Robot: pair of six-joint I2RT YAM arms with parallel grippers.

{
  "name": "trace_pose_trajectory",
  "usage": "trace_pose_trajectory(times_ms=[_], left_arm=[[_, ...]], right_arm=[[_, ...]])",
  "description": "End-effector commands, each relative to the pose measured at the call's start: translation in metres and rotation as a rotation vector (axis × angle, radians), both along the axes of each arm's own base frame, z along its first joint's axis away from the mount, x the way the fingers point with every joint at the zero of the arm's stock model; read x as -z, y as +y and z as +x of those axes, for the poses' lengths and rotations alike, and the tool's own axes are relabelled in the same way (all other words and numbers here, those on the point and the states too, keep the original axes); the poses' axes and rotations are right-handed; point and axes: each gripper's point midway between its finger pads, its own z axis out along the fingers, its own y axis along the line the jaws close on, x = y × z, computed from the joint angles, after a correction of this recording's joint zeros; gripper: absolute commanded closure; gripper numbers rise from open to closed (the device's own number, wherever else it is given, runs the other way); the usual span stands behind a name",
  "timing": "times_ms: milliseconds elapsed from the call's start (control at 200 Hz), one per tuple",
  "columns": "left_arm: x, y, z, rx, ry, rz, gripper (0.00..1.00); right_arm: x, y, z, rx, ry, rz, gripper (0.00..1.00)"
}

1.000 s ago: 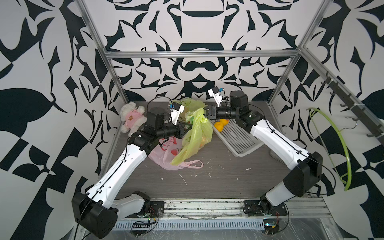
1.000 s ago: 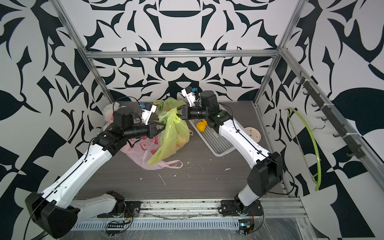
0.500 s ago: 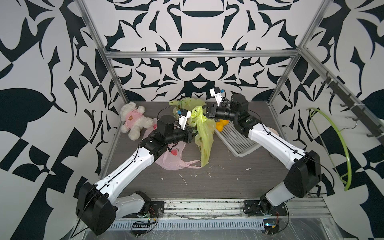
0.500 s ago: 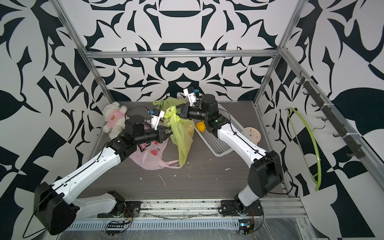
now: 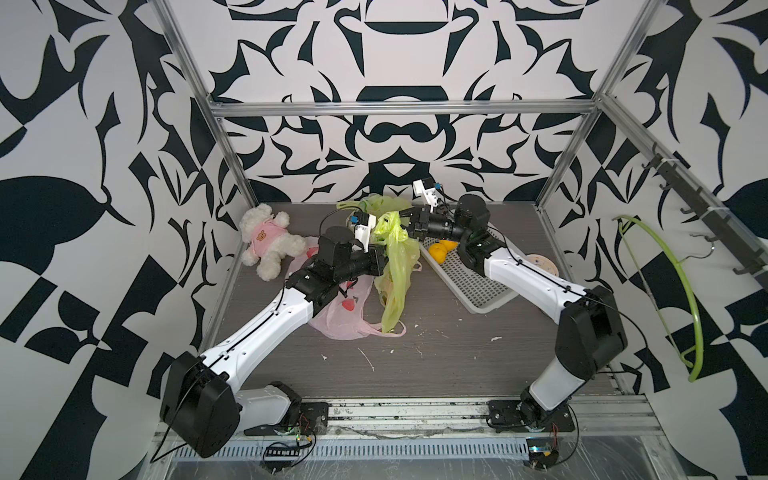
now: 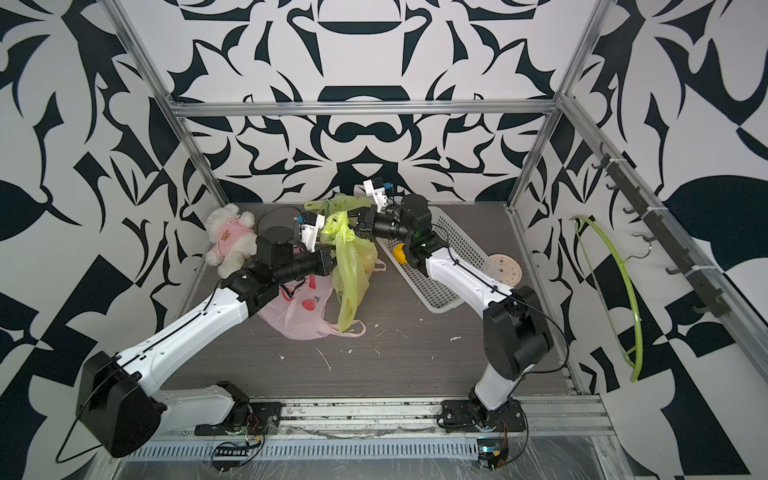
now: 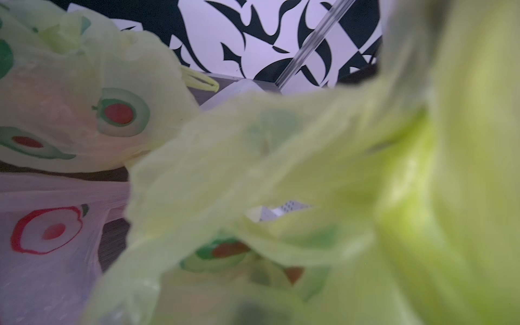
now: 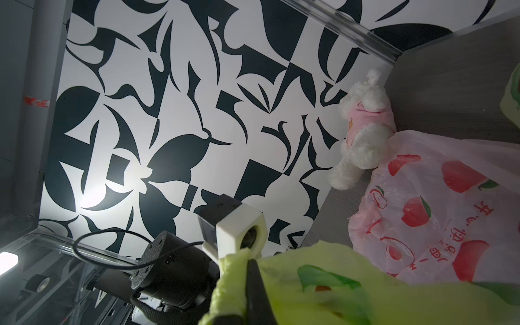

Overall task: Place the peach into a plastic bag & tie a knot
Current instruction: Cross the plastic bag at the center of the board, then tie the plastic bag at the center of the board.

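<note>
Clamped shut on bag [image 5: 397, 286]: right pincer [image 5: 406, 223] at far top, left pincer [image 5: 385, 262] just nearer, lower; bag hanging lengthwise toward desk [image 5: 436, 353], peach judged inside, not clearly visible.

The green bag [image 7: 323, 174] blurs across the left wrist view (cut off at its edge).
</note>
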Motion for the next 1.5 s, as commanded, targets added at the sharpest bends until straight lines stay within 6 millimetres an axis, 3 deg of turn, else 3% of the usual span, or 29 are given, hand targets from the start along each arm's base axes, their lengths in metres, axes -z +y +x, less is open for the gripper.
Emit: trace_pose_trajectory(times_ms=[0,105,205,365,495,530,685,810,970,1235,1305,1495], left_arm=[[0.068,0.030,0.007,-0.133,0.219,0.136,1.00],[0.083,0.048,0.019,-0.201,0.265,0.136,1.00],[0.079,0.044,0.017,-0.155,0.250,0.094,1.00],[0.070,0.042,0.004,-0.099,0.248,0.102,0.74],[0.063,0.050,-0.011,-0.087,0.255,0.133,0.48],[0.047,0.055,-0.018,-0.087,0.225,0.126,0.46],[0.005,0.073,-0.036,-0.097,0.144,0.122,0.44],[-0.036,0.084,-0.039,-0.107,0.070,0.048,0.43],[-0.071,0.071,-0.025,-0.063,0.047,-0.068,0.36],[-0.074,0.047,0.008,-0.020,0.100,-0.122,0.40],[-0.058,0.041,0.019,-0.011,0.144,-0.107,0.42],[-0.052,0.030,0.027,0.024,0.165,-0.144,0.44]], right_arm=[[-0.056,-0.008,-0.021,-0.057,-0.160,0.137,1.00],[-0.041,-0.008,-0.014,-0.059,-0.149,0.118,1.00],[-0.018,-0.009,-0.006,-0.048,-0.139,0.066,1.00],[0.012,-0.006,0.006,-0.065,-0.124,0.031,1.00],[0.014,-0.006,0.015,-0.060,-0.125,0.039,1.00],[0.014,-0.005,0.017,-0.063,-0.125,0.040,1.00],[0.009,-0.002,0.021,-0.076,-0.126,0.051,1.00],[0.007,-0.002,0.021,-0.080,-0.127,0.056,1.00],[0.006,-0.002,0.018,-0.084,-0.130,0.056,1.00],[0.000,-0.003,0.013,-0.090,-0.137,0.057,1.00],[-0.001,-0.002,0.012,-0.092,-0.141,0.057,1.00],[-0.005,-0.001,0.010,-0.099,-0.146,0.055,1.00]])
